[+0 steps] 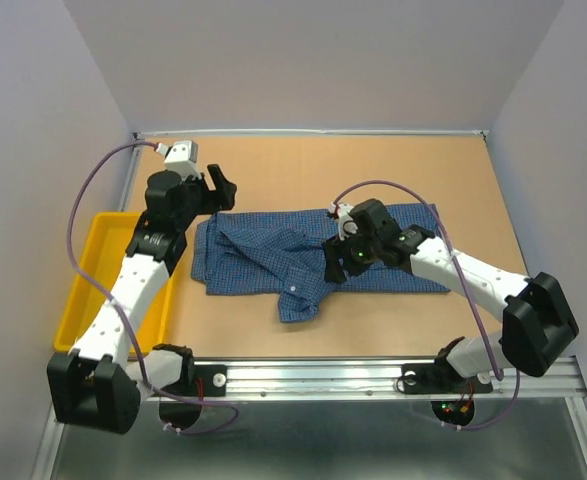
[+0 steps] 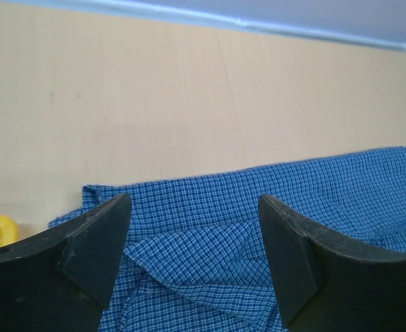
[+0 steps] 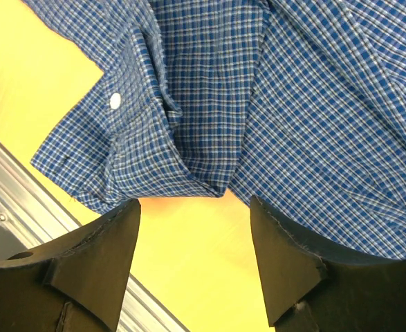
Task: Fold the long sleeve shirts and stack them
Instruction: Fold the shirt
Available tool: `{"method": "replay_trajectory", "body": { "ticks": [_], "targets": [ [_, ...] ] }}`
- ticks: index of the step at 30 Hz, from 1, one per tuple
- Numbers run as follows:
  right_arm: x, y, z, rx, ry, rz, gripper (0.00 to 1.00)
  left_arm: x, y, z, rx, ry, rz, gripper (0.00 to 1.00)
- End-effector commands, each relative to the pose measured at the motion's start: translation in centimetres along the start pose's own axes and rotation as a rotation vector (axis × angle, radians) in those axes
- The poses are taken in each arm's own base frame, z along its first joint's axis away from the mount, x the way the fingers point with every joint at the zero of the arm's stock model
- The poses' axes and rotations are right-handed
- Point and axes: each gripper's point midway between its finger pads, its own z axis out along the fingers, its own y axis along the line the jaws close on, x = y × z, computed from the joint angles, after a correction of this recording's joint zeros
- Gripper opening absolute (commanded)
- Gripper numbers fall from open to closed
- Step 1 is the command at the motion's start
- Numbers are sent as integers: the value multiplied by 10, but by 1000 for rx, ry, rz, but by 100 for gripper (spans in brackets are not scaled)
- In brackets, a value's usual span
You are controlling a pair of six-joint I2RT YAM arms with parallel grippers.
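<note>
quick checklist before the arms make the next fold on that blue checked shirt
1. Left gripper open: ok, jaws apart, nothing held.
2. Right gripper open: ok, jaws apart, nothing held.
3. Blue checked cotton button-up shirt lying flat: not ok, rumpled, one sleeve sticking out toward the arms.
4. Buttoned sleeve cuff in the right wrist view: ok, just beyond the fingers.
5. Shirt fully on the brown table: ok.

The light brown wooden table (image 1: 303, 170) carries one blue checked shirt (image 1: 263, 262), lying rumpled across its middle with a buttoned cuff reaching toward the near metal rail (image 1: 373, 372), while a yellow tray (image 1: 101, 240) sits at its left edge.
</note>
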Motion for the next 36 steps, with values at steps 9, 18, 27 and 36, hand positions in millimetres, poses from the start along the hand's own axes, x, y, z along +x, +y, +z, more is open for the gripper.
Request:
{"method": "replay_trajectory", "body": {
  "ticks": [9, 18, 27, 36],
  "targets": [
    [-42, 59, 14, 60, -38, -273, 68, 45, 62, -54, -286, -35, 39, 86],
    [-51, 50, 55, 188, 70, -510, 58, 41, 68, -50, -324, -47, 37, 86],
    [-75, 48, 76, 218, 72, -603, 53, 41, 69, -51, -328, -50, 32, 86],
    [-49, 47, 99, 156, 164, -606, 53, 42, 70, -50, -330, -47, 35, 86]
  ]
}}
